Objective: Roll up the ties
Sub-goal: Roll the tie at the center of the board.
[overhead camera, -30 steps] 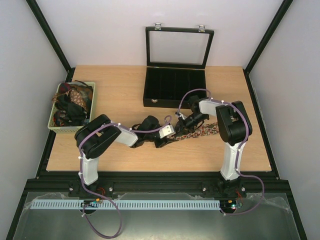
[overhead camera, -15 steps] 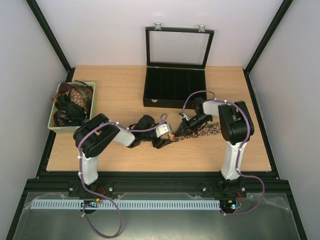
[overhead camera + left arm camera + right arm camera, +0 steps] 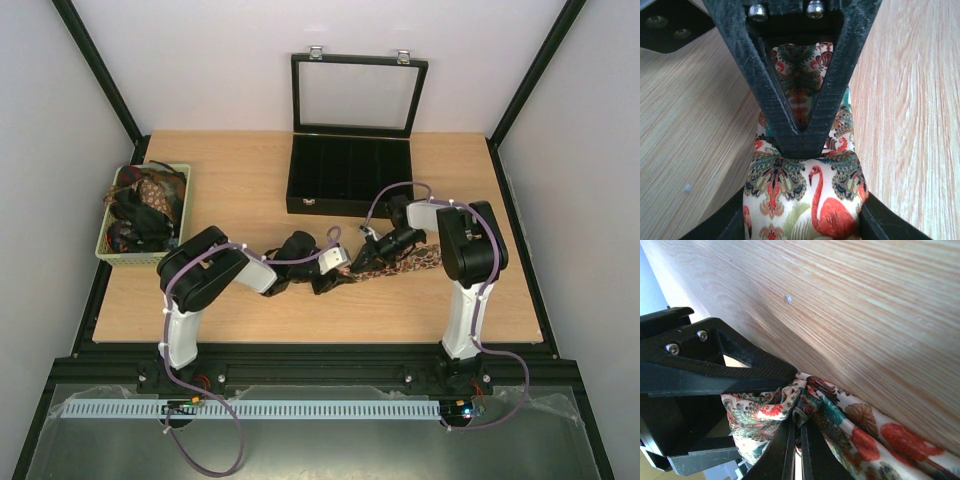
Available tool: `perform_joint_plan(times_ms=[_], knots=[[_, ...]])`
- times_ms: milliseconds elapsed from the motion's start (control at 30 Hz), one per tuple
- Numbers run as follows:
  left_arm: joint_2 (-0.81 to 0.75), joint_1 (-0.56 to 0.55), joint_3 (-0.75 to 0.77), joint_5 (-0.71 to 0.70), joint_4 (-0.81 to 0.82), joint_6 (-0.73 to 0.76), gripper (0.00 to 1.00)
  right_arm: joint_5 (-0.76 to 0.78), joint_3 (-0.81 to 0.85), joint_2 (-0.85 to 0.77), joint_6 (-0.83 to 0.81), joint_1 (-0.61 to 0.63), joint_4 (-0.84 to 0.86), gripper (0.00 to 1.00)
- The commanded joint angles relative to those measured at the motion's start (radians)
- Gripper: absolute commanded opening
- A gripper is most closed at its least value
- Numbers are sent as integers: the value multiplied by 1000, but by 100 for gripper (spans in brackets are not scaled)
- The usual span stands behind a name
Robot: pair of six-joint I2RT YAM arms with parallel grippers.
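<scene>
One tie (image 3: 405, 262), white with flamingo and paisley print, lies across the middle of the table, its left end bunched into a small roll. My left gripper (image 3: 338, 277) holds that roll from the left. In the left wrist view the roll (image 3: 805, 190) bulges between my left gripper (image 3: 802, 222), both fingers pressing its sides. My right gripper (image 3: 362, 263) meets it from the right, its tip a black V. In the right wrist view my right gripper (image 3: 800, 437) is shut, pinching a fold of the tie (image 3: 875, 435).
A green basket (image 3: 100, 245) at the left edge holds several more ties (image 3: 145, 205). A black compartmented case (image 3: 350, 175) stands at the back centre with its glass lid upright. The two grippers sit tip to tip.
My left gripper opened and drew back to the left, then came back right and shut on the roll. My right gripper has shifted slightly right and stays shut on the fabric.
</scene>
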Motion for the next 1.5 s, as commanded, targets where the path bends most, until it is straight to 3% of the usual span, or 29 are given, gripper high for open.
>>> perform_joint_plan(times_ms=[0, 233, 367, 600, 733, 867, 900, 1033, 1200, 1467], knots=[[26, -8, 27, -92, -154, 38, 37, 190, -13, 50, -1, -5, 16, 6], [-7, -9, 25, -184, -373, 106, 31, 87, 58, -21, -37, -47, -96, 38], [-5, -12, 38, -208, -422, 99, 31, -26, 69, -46, 7, -41, -124, 44], [17, -26, 67, -221, -449, 87, 32, -38, 56, -32, 28, 8, -101, 39], [23, -27, 70, -225, -452, 91, 32, -17, 62, -4, 25, 11, -97, 29], [25, -27, 73, -227, -452, 91, 33, 5, 53, -3, -7, 11, -102, 3], [25, -27, 72, -228, -452, 88, 33, 18, 50, -5, -20, 8, -101, 2], [10, -16, 56, -202, -422, 81, 49, 98, 33, 12, -60, -24, -87, 1], [-45, 15, 15, -70, -281, 71, 71, 193, 6, 39, -124, -61, -45, 1], [25, 5, 57, 35, -122, 8, 76, 282, -61, 12, -153, -70, 3, 1]])
